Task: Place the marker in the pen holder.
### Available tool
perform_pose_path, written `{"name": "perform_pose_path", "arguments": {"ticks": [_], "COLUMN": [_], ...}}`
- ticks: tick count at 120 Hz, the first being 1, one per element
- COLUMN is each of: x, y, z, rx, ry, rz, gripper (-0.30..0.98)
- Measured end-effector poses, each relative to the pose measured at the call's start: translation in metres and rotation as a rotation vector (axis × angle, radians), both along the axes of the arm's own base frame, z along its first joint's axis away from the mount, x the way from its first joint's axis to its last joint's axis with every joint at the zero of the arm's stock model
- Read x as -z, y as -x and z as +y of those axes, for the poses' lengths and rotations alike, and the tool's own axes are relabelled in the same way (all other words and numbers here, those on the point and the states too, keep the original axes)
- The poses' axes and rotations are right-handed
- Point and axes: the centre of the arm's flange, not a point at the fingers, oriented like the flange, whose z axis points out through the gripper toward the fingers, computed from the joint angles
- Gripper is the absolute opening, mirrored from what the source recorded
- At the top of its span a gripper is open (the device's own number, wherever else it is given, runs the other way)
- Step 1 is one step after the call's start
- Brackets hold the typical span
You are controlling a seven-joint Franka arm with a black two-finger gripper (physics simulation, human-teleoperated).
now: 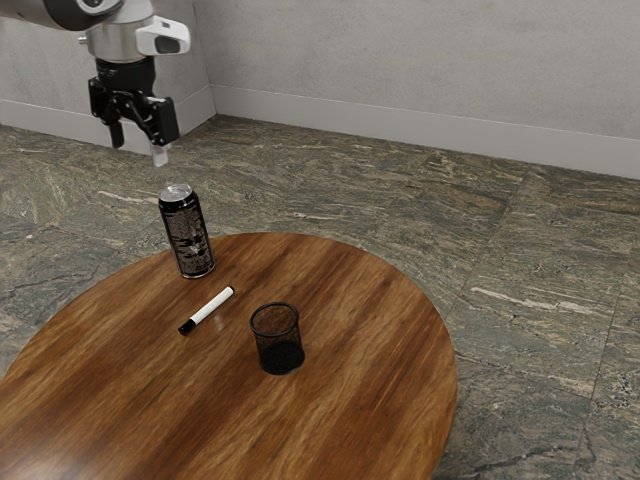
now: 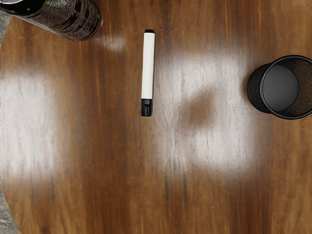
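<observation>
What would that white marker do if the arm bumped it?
Nudged side-on, the marker would probably roll, since its barrel looks round and lies on a smooth, glossy table. Picked up, it should stay stiff, as it looks straight and rigid. It's likely light too, being far slimmer than the can.

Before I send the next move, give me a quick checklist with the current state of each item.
1. Gripper open, nothing held: ok.
2. Marker lying on the table, nothing on top of it: ok.
3. Holder upright, mouth up: ok.
4. Holder empty: ok, no contents seen inside.
5. Can upright and apart from the marker: ok.
6. Fingers lined up to close across the marker's barrel: cannot tell; the gripper is well above the table.
</observation>
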Motion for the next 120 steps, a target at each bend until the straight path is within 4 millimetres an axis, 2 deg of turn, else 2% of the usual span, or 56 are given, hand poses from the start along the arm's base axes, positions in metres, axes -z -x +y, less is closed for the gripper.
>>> {"name": "perform_pose_path", "arguments": {"ticks": [39, 44, 48, 52, 59, 64, 70, 74, 80, 86, 91, 99, 105, 120], "x": [0.0, 0.008, 0.029, 0.064, 0.149, 0.201, 0.249, 0.272, 0.294, 0.305, 0.314, 0.339, 0.356, 0.37], "y": [0.002, 0.002, 0.004, 0.006, 0.013, 0.021, 0.028, 0.028, 0.026, 0.025, 0.022, 0.012, -0.003, -0.034], "z": [0.009, 0.01, 0.01, 0.011, 0.012, 0.013, 0.015, 0.019, 0.035, 0.058, 0.069, 0.069, 0.067, 0.065], "rx": [-0.012, -0.012, -0.012, -0.01, -0.006, -0.006, -0.007, -0.015, -0.048, -0.095, -0.12, -0.131, -0.135, -0.124], "ry": [0.011, 0.016, 0.022, 0.029, 0.042, 0.048, 0.051, 0.053, 0.061, 0.067, 0.067, 0.068, 0.067, 0.065], "rz": [-0.006, 0.002, 0.034, 0.082, 0.182, 0.229, 0.258, 0.261, 0.248, 0.225, 0.207, 0.197, 0.186, 0.126], "gripper": [0.69, 0.69, 0.69, 0.69, 0.69, 0.69, 0.69, 0.69, 0.69, 0.69, 0.69, 0.69, 0.69, 0.69]}}
